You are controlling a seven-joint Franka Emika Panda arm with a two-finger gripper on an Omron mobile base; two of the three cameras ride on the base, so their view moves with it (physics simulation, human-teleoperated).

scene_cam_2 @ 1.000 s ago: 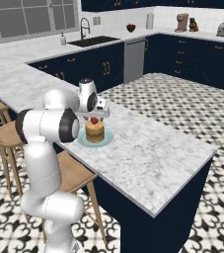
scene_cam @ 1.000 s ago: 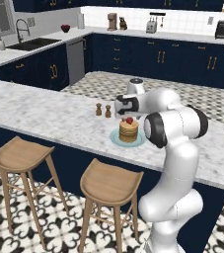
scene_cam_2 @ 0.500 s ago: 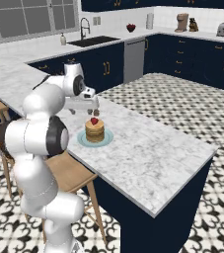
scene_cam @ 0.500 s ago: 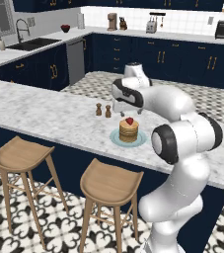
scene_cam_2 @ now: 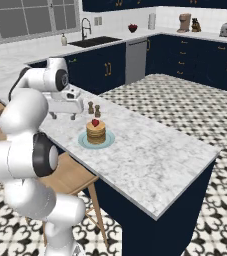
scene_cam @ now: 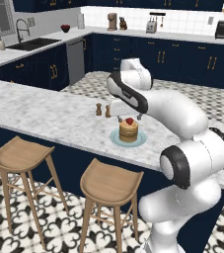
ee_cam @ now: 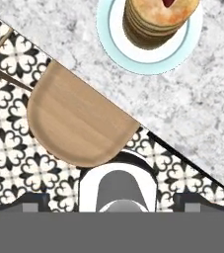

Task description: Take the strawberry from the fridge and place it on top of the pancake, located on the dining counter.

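Gripper open over marble dining counter, navy kitchen.

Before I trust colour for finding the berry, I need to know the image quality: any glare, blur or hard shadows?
Left base view: flat, even rendered light, sharp, strawberry clearly red on the pancake. Right base view: equally sharp, no glare on the dining counter. Hand view: crisp but cropped, the plate cut by the top edge.

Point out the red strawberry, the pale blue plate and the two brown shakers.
small red strawberry (scene_cam: 129, 121), left base view, its top
pale blue round plate (scene_cam: 114, 140), left base view, left rim
two small brown shakers (scene_cam_2: 97, 111), right base view, right shaker's body
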